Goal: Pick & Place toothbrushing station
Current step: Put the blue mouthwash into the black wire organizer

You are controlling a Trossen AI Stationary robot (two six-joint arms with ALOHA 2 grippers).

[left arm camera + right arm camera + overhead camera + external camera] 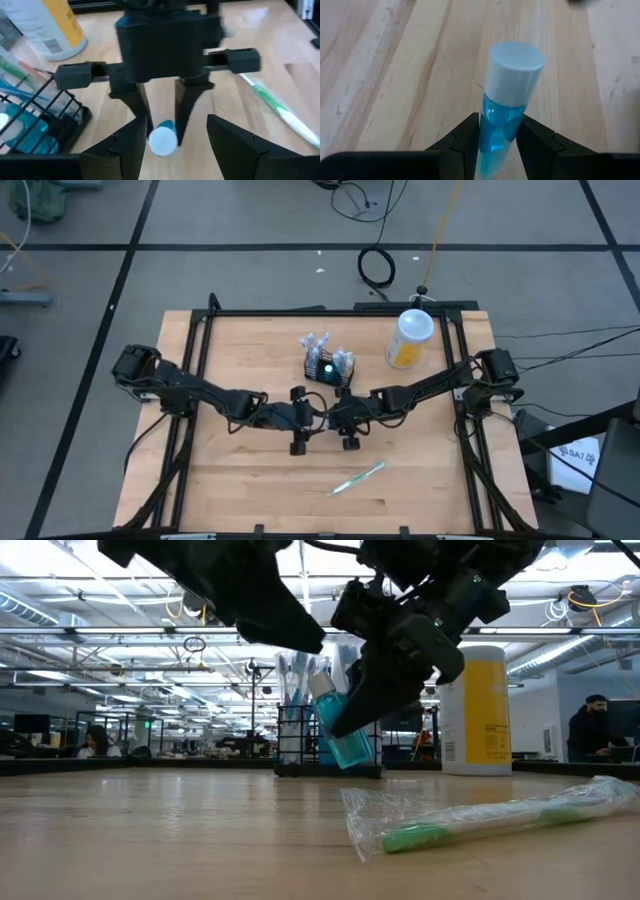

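Note:
The toothbrushing station, a black wire caddy [328, 365] [296, 745] [50, 107], stands on its base at the table's middle, toward the far edge, with wrapped brushes sticking up from it. In front of it, my right gripper [497, 120] [332, 417] is shut on a small blue bottle [347, 737] with a white cap [162, 141]. My left gripper [175, 131] [312, 417] faces it, open. Its fingers stand on either side of the cap, and I see no touch. My right gripper pinches the blue bottle's clear body [496, 131], just below the white cap [515, 70], between its two fingers. The fingers slant down from the table's right side and lie across the bottle. The bottle is tilted, cap toward my left gripper, and lifted clear of the table.
A tall yellow bottle with a white lid [410, 338] [487, 710] stands at the far right. A green toothbrush in clear wrap [358, 478] [480, 820] lies near the front edge. Bare wood lies to the left and right of the grippers.

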